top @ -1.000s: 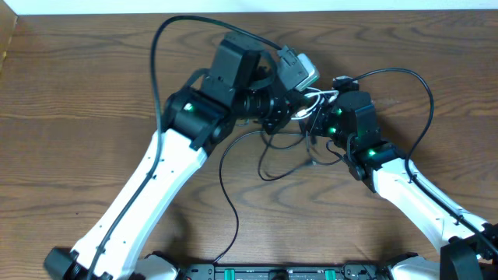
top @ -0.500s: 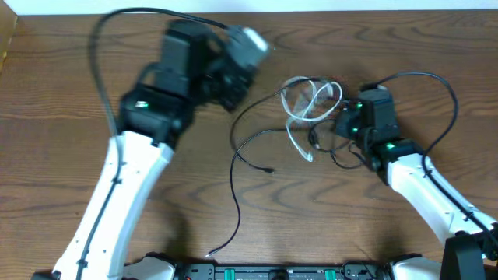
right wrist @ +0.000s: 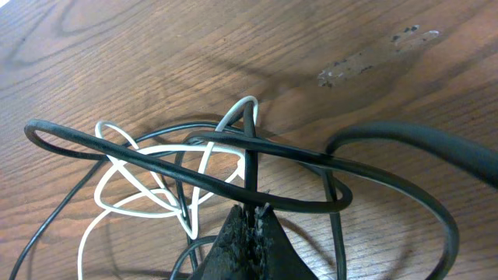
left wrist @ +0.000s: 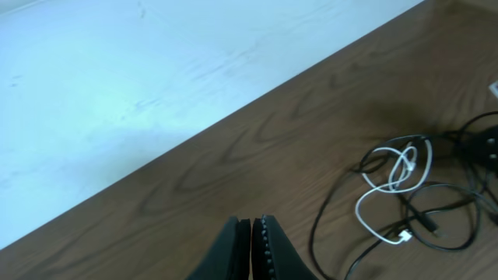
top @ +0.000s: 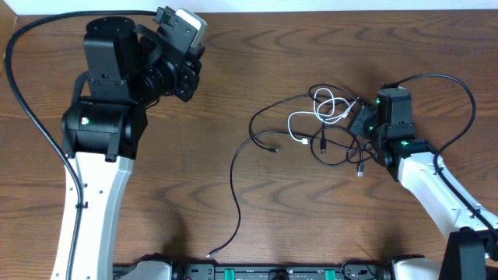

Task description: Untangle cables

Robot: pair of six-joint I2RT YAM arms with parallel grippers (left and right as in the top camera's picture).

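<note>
- Not untangled yet: the thin white cable (top: 290, 124) and the long thin black cable (top: 233, 187) lie looped through each other on the brown wooden tabletop (top: 311, 225), right of centre. Only the black tail runs free.
- Our right tool (right wrist: 250, 211) is clenched on a black strand at the knot.
- Our left tool (left wrist: 254, 224) is clenched on nothing, raised well apart.
- We see no containers.

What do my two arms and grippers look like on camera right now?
Left arm and right arm: white links, black joint housings, green lights, a thick black cord trailing each. Left gripper and right gripper: black, narrow paired fingers.
</note>
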